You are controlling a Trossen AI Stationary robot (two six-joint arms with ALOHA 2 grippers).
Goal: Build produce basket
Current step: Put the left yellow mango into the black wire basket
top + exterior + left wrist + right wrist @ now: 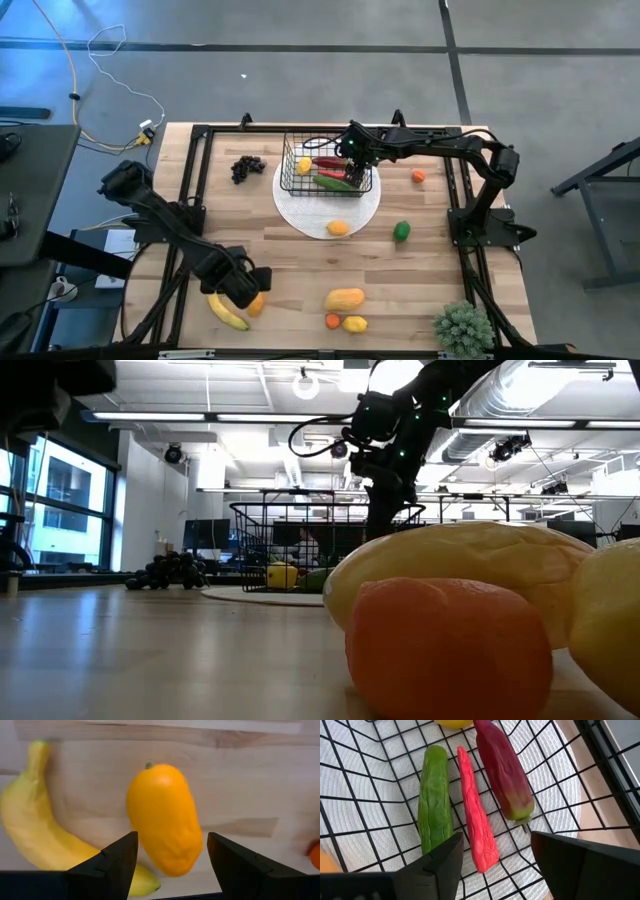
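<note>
Left wrist view: left gripper [169,865] open, 2 dark fingers [114,862] spread wide, orange-yellow fruit [164,817] lying on the wood between them but not touching either finger. Banana [47,835] just beside that fruit, mostly outside the finger gap, its lower end passing behind 1 finger. High view: left arm reaches in from the table's left edge, bent low toward the near-left corner, left gripper [243,283] over the banana [227,312] and the fruit.

Right wrist view: right gripper [497,862] open, fingers apart, poised above the basket [555,780] interior. Red chili [477,812] lies lengthwise in line with the gap between the fingers, green cucumber [435,800] just beside it on 1 side, dark red-green pepper [504,772] on the other. A yellow fruit shows at the far end of the basket. None of these touch the fingers. High view: right arm stretches from the right side across the far part of the table, elbow raised, gripper [352,160] pointing down into the basket [290,170], which sits on a white round mat [360,212].

Loose on the table [300,270]: grapes [247,168] left of the basket, 1 yellow-orange fruit [339,228] on the mat's near edge, green pepper [401,231], small orange fruit [418,177] near the right arm, 3 yellow and orange fruits [344,299] near the front edge, potted plant [463,328] at the near-right corner.
</note>
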